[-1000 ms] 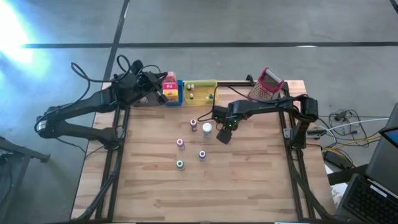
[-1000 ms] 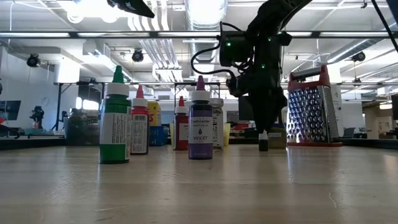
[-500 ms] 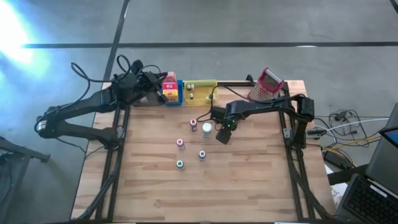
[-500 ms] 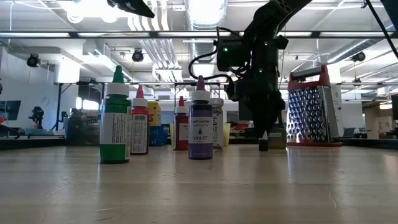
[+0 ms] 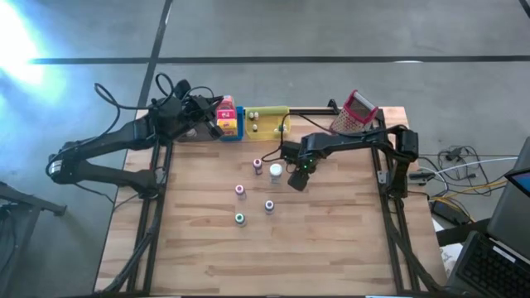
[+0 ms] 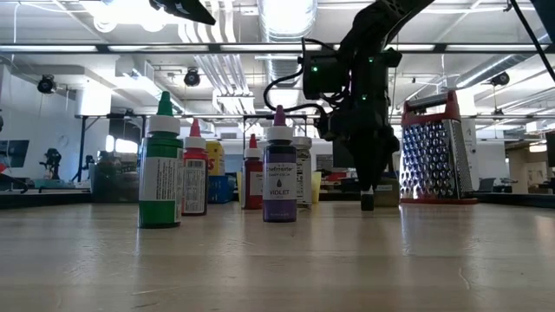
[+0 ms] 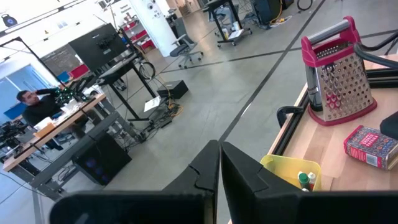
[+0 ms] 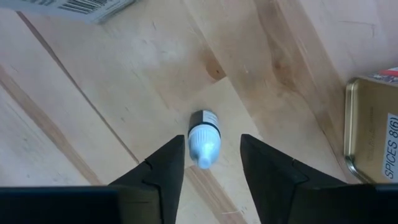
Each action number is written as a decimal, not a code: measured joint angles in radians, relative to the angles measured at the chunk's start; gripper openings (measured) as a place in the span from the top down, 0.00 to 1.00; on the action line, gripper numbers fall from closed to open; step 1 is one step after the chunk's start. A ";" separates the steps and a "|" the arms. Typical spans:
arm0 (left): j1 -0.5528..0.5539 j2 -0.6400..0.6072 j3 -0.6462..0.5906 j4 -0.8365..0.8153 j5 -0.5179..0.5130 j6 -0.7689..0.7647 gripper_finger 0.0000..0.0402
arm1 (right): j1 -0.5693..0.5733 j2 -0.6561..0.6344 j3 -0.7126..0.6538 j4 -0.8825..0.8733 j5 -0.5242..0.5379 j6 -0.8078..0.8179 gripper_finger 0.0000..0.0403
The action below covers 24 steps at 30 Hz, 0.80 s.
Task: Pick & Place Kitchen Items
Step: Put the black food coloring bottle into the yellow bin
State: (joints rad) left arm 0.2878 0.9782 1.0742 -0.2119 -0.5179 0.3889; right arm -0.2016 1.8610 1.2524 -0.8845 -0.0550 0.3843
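Shifted slightly left near frame centre, the right gripper (image 8: 211, 163) stands fingers apart, closing around a small white-capped plastic bottle (image 8: 204, 138), likely about to pick it.

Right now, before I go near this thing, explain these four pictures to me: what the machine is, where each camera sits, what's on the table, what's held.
It is a robot with two dark arms at a wooden table. One picture looks down from overhead, one looks level across the tabletop, and one comes from each arm's wrist. Small bottles stand on the table, among them a green bottle and a violet bottle. A metal grater and a yellow tray sit along the back edge. The left gripper is shut and empty, near that edge. The right gripper hangs open over a white-capped bottle, holding nothing.
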 joint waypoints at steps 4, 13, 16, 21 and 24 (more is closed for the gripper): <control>0.000 0.000 0.000 0.000 0.000 0.000 0.95 | 0.000 0.000 0.000 -0.002 0.000 -0.003 0.66; 0.000 0.000 0.000 0.000 0.000 0.000 0.95 | 0.000 0.000 0.000 -0.002 -0.002 -0.020 0.75; 0.000 0.000 0.000 0.000 0.000 0.000 0.95 | 0.000 0.000 0.000 -0.002 -0.002 -0.027 0.78; 0.000 0.000 0.000 0.000 0.000 0.000 0.95 | -0.003 -0.001 0.001 -0.001 -0.007 -0.039 0.82; 0.000 0.000 0.000 0.000 0.000 0.000 0.95 | -0.004 -0.001 0.001 -0.001 -0.007 -0.045 0.83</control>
State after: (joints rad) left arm 0.2877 0.9783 1.0740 -0.2119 -0.5179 0.3889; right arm -0.2053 1.8603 1.2530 -0.8852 -0.0621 0.3393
